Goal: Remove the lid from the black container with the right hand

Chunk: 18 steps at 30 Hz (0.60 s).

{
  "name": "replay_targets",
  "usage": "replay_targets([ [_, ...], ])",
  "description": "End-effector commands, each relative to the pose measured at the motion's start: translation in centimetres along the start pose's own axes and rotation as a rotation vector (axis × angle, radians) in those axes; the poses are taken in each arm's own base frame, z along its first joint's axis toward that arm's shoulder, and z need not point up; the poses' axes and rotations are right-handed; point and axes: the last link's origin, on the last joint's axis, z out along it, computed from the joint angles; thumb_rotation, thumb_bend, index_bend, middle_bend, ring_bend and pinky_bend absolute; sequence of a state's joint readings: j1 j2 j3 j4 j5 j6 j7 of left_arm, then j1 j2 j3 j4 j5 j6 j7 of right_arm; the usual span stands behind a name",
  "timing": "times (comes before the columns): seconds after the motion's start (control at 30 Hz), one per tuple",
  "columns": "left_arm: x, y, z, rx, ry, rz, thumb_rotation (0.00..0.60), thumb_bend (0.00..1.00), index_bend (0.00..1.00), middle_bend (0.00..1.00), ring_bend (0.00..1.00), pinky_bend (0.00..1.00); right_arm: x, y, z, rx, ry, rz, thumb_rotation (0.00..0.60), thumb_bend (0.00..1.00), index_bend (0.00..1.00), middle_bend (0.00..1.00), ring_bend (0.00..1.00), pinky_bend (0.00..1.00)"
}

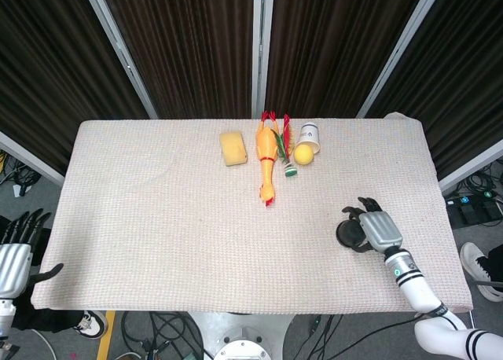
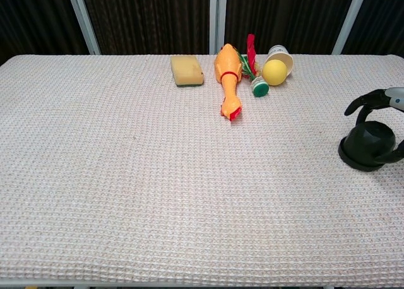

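- Right robot hand hovers over the black container near the right edge of the tabletop; its dark fingers arch above the domed lid, and a lower digit curls in at the container's right side.
- Whether those fingers actually touch the lid cannot be told from either view; they look spread around it rather than clamped.
- Black container sits upright on the woven cloth, lid in place, well apart from the other things.
- Left robot hand hangs off the tabletop's left front corner, fingers apart, holding nothing.
- At the far middle of the tabletop lie a yellow sponge, an orange rubber chicken, a red-and-green toy just beside the chicken, and a white paper cup on its side with a yellow ball at its mouth.
- White paper cup bears a small dark mark, too small to read.
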<state>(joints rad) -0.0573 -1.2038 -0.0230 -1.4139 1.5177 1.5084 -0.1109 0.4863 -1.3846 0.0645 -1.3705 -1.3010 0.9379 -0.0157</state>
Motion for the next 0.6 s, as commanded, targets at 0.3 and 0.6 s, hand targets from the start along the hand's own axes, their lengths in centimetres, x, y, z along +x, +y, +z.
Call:
replay_targets([
  [0.3,0.1,0.2,0.3,0.001,0.001,0.0,0.6,0.11,0.09,0.04,0.0,0.1,0.4,0.0,-0.2,-0.003,0.024,0.007,0.6,0.05,0.26,0.38,0.0,0.0],
  [0.6,0.1,0.4,0.5,-0.003,0.002,0.0,0.6,0.11,0.09,0.04,0.0,0.1,3.2,-0.5,-1.1,0.025,0.114,0.042,0.6,0.05,0.26,0.39,0.0,0.0],
])
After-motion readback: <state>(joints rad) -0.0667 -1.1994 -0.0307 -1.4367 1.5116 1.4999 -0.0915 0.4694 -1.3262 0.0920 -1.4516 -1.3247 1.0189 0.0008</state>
